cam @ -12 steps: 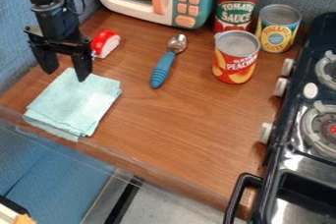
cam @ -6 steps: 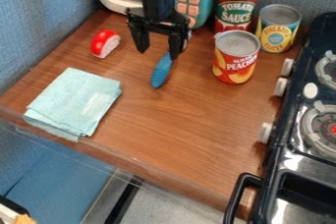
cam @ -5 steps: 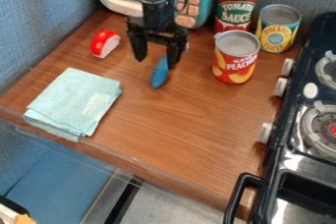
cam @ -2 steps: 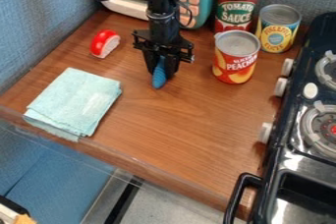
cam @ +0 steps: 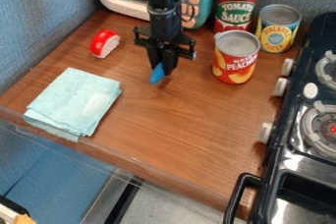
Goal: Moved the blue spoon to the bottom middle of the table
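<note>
Camera view: hand [cam: 162,67] pinching blue spoon [cam: 157,74] by its handle over the back half of the desk [cam: 171,129], handle end pointing toward front edge, spoon between red-and-white toy [cam: 105,43] and peach can [cam: 236,57]; folded cloth [cam: 72,102] near front left corner, stove [cam: 292,156] along right edge

"How is the space enclosed?"
"By blue, fabric-textured walls [cam: 46,26], seen at the left and behind."
"And the furniture?"
"A brown, wood-grained table [cam: 177,125] is bordered on its right by a black stove [cam: 259,196]."
"What is seen below?"
"A grey floor [cam: 181,206], crossed by a black strip [cam: 123,201], beside a blue surface [cam: 59,179]."
"The light?"
"It is reflected brightly off the stove and softly off the wood."
</note>
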Available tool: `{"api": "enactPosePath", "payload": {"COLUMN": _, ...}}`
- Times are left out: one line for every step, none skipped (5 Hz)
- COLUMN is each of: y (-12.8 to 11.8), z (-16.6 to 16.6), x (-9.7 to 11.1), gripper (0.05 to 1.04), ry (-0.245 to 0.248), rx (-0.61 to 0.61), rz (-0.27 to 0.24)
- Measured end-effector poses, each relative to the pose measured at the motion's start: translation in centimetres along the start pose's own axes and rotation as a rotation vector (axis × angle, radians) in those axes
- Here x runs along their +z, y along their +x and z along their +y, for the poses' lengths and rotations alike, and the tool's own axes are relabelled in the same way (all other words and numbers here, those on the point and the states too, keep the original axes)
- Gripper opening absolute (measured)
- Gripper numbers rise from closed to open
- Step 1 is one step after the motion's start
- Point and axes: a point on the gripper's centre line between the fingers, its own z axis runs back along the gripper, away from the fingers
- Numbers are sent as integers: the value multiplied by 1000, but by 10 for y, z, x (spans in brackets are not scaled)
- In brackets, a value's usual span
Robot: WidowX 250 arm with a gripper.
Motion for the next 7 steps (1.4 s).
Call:
{"api": "enactPosePath", "payload": {"y": -15, "z": -12, "x": 18, "gripper": 222, "ry": -24, "rx": -25, "rz": -29}}
{"api": "enactPosePath", "payload": {"y": -46, "z": -23, "x": 27, "gripper": 222, "ry": -32, "rx": -45, "rz": -41}}
{"api": "enactPosePath", "payload": {"y": -80, "z": -34, "x": 9, "gripper": 216, "ry": -64, "rx": -1, "rz": 28}}
{"api": "enactPosePath", "payload": {"y": -104, "z": -40, "x": -6, "gripper": 215, "ry": -78, "rx": 29, "rz": 69}}
{"api": "enactPosePath", "payload": {"y": -106, "z": -46, "x": -13, "gripper": 209, "ry": -105, "rx": 42, "rz": 64}}
{"api": "enactPosePath", "payload": {"y": -104, "z": -44, "x": -13, "gripper": 272, "ry": -107, "rx": 34, "rz": 59}}
{"api": "enactPosePath", "payload": {"y": -106, "z": -26, "x": -13, "gripper": 509, "ry": -119, "rx": 58, "rz": 65}}
